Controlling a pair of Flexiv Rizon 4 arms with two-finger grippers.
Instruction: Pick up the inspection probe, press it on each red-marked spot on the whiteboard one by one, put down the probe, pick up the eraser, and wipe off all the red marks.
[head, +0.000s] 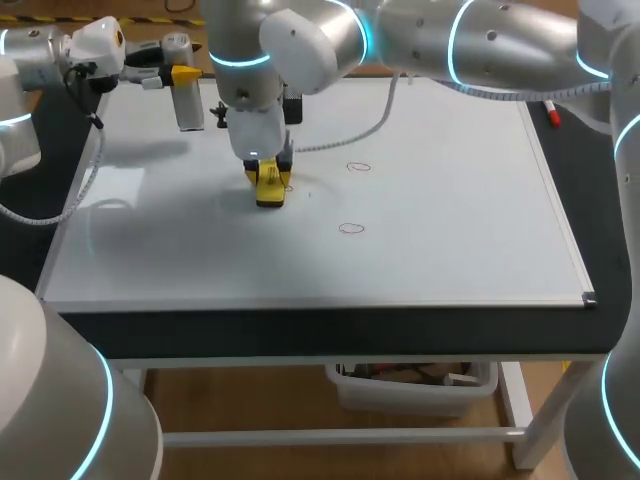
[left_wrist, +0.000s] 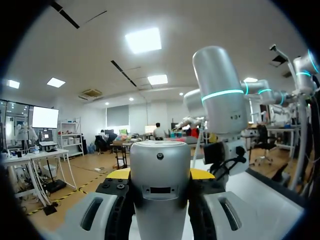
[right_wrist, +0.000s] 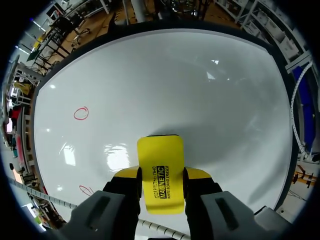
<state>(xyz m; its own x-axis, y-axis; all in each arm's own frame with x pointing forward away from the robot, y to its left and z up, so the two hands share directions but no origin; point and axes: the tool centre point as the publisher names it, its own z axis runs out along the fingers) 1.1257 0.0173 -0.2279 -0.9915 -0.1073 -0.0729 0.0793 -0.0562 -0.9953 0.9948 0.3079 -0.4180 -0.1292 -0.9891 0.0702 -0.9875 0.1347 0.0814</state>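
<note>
Down on the whiteboard (head: 450, 200), left of centre, the right gripper (right_wrist: 161, 175) has both fingers clamped on the sides of the yellow eraser (right_wrist: 160, 155), and the eraser is low against the white surface. One red mark (right_wrist: 81, 113) sits well ahead and off to the side, and a second red mark (right_wrist: 86, 190) lies just beside the fingers. Over at the board's far left corner, the left gripper (left_wrist: 160, 175) pinches the silver probe (left_wrist: 160, 160) between its yellow tips, raised off the surface.

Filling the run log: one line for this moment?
right end effector: eraser | left end effector: probe | whiteboard: red marks present
</note>
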